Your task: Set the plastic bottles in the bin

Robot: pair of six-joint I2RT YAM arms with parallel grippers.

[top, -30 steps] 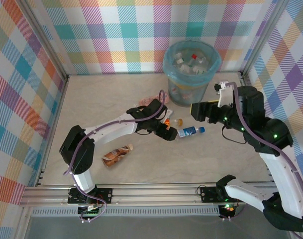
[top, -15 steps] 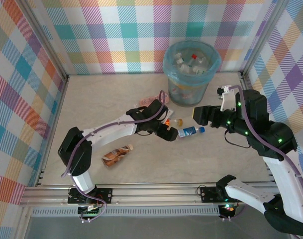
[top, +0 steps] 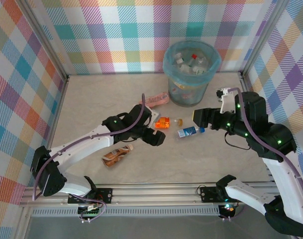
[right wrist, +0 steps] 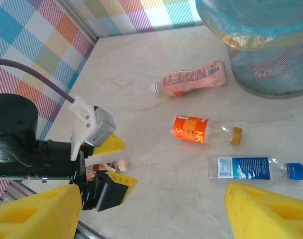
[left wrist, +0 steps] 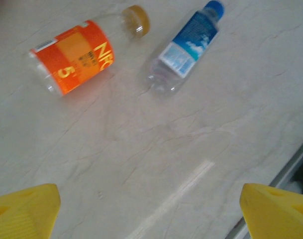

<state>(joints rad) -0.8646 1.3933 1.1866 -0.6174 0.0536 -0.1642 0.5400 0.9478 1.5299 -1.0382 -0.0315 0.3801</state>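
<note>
Checked walls (top: 116, 35) in pastel colours close in a pale marbled table (top: 91, 94). At its far side stands the bin (top: 167, 64), a round bucket lined with a light blue bag, with several bottles (top: 190, 63) lying inside it, one of them red-capped.

The left arm (top: 81, 147) reaches in from the near left. The left gripper (left wrist: 150, 206) hangs above the middle of the table with its yellow fingers (left wrist: 24, 209) spread wide and nothing between them. The right arm (top: 263, 132) bends in from the right. The right gripper (right wrist: 153, 211) hovers just in front of the bin, jaws likewise apart and empty.

Four more bottles lie flat on the table. The pink bottle (top: 156, 100) rests left of the bin, near its base. The blue-labelled bottle (top: 189, 131), clear with a blue cap pointing right, lies close under the right gripper. The orange bottle (top: 163, 122) is just beside it to the left, between the two grippers, its amber cap (top: 179, 121) turned toward the blue-labelled one. The brown bottle (top: 116, 155) lies well apart from these, nearer the front edge, beside the left forearm.
</note>
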